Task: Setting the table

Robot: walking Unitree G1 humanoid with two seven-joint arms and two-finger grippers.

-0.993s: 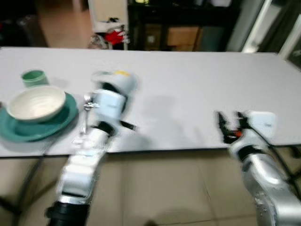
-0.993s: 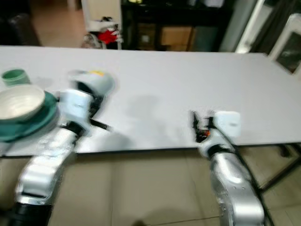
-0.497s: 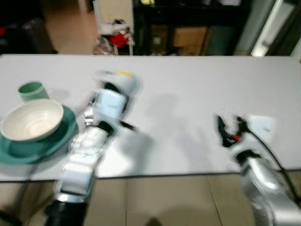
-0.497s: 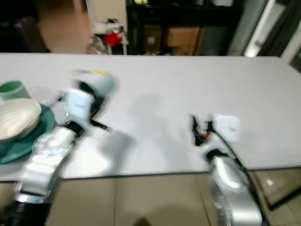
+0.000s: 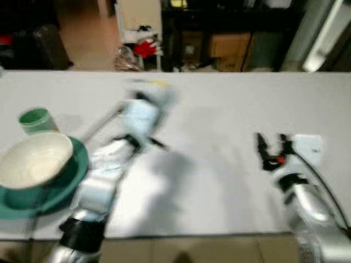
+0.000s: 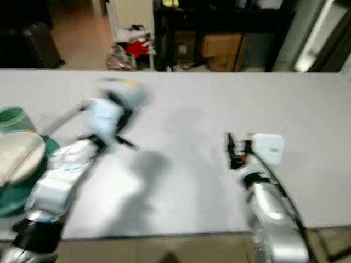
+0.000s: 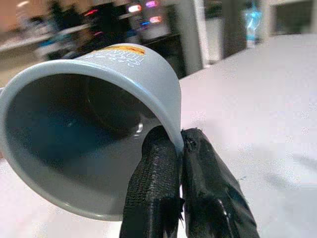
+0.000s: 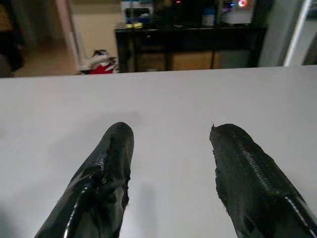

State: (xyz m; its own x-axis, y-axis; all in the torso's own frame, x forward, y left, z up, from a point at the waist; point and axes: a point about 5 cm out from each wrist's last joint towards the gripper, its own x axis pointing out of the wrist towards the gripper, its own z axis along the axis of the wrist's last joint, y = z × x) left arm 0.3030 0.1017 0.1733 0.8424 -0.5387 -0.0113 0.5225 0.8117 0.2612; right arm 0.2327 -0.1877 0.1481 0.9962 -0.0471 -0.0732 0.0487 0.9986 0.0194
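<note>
A grey cup (image 7: 94,114) with orange print lies tilted in my left gripper (image 7: 179,141), whose two black fingers are shut on its rim, one inside and one outside. In the head views the cup (image 5: 156,90) and left arm are motion-blurred over the white table (image 5: 219,104), right of the place setting. That setting is a white bowl (image 5: 34,160) on a teal plate (image 5: 74,172), with a small green cup (image 5: 36,119) behind it. My right gripper (image 5: 272,147) hovers open well above the table's front right, nothing between its fingers (image 8: 111,153).
The table's near edge (image 5: 192,233) runs across the bottom of the head view, with tiled floor below. Beyond the far edge stand dark furniture (image 5: 219,33), cardboard boxes and a red item (image 5: 145,48) on the floor. Bare tabletop lies between the two arms.
The whole view has shifted, with the table now lower and closer. My left arm, still holding the grey cup, has drifted slightly right, away from the plate. The right gripper stays open.
</note>
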